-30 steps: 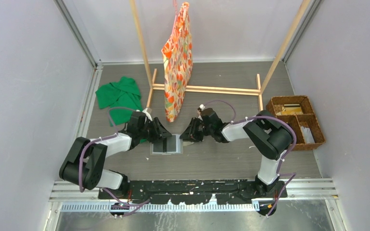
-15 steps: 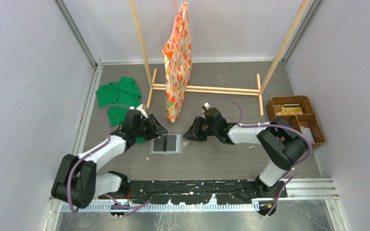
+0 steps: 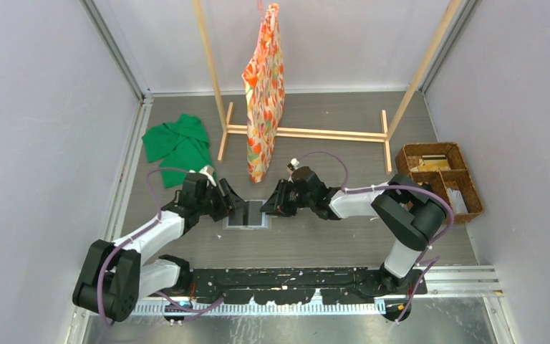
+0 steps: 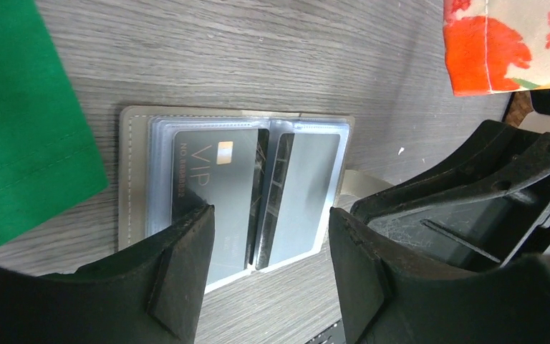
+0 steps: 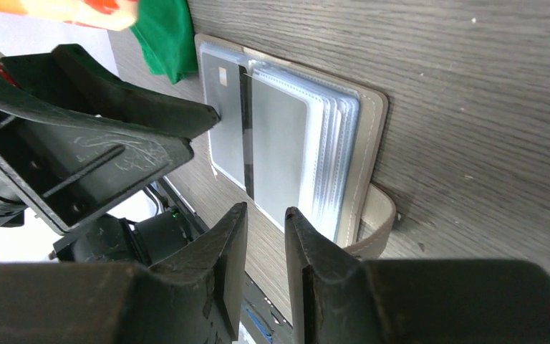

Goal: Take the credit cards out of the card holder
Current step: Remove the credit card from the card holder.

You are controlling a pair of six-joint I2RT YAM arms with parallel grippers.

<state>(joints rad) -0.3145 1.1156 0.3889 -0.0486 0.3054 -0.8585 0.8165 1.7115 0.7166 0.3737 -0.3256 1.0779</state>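
Shifted both claws slightly left and down in the top view since a second ago, spreading the left claw wide with nothing between, holding the right claw at a narrow, empty slit. Hangs both above the card holder, open flat on the table, long side running left to right, two grey cards side by side, left claw over the left one, right claw at the right one's edge. Cannot tell whether either tip touches, nor how many cards fill the stacked sleeves.
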